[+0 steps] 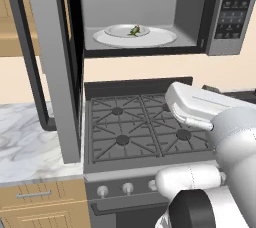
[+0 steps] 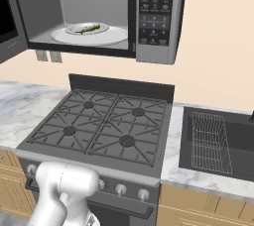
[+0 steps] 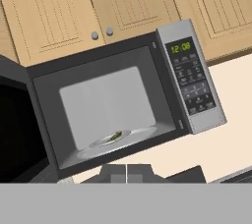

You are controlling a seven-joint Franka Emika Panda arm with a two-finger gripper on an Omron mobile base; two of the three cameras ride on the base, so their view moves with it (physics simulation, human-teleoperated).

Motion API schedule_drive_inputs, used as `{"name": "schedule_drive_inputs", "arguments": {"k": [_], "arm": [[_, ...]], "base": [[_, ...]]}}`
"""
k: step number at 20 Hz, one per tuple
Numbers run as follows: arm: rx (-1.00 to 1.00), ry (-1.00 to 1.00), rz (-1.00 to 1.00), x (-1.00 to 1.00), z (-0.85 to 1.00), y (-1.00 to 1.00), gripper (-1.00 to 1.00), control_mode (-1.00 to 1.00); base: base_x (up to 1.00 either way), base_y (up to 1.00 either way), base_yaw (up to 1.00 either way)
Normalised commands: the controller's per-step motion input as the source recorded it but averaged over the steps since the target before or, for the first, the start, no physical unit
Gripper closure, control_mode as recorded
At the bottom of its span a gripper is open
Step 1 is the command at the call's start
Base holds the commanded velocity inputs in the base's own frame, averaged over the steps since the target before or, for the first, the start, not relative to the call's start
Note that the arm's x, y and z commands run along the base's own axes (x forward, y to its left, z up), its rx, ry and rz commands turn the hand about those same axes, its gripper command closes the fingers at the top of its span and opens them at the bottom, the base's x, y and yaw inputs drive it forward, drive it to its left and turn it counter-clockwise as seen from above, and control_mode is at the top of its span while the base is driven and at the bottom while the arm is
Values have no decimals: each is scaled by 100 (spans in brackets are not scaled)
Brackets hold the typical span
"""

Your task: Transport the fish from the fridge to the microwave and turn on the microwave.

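The fish (image 1: 134, 31) lay on a small plate (image 1: 120, 31) set on the white turntable (image 1: 160, 37) inside the microwave (image 2: 156, 46), whose door (image 1: 55, 67) stood swung wide to the left. In the left base view the fish read as a small green-dark smudge; from the right base view it showed as a slender dark sliver (image 2: 89, 29), and through the hand view it was only a faint dark mark (image 3: 114, 135) near the cavity floor, too small to make out further. The door's black window was cut off by the left edge of the hand view, and in the left base view its edge hid a strip of the cavity's left side. The claw's tips barely showed at the bottom of the hand view (image 3: 126, 174), drawn together with nothing between them, well back from the microwave. In the left base view the arm's white links covered the right side of the stove (image 1: 135, 132), hiding its right knobs. The button panel (image 3: 193, 80) at the microwave's right stood uncovered, its clock lit green, the small labels unreadable. Open air lay between the stove grates and the microwave's underside. A marble surface (image 2: 20, 111) ran left of the stove; to the right sat a dark sink (image 2: 218, 145) with a wire rack (image 2: 211, 143), clipped by the frame's edge.
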Motion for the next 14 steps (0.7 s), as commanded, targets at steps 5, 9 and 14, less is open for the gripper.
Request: {"name": "schedule_drive_inputs", "arguments": {"k": [5,9,14], "arm": [[-2,0,0,-8,0,27,100,-100],[-3,0,0,-11,0,25,100,-100],[-2,0,0,-21,0,14,100,-100]], "base": [[0,0,0],[0,0,0],[0,0,0]]}}
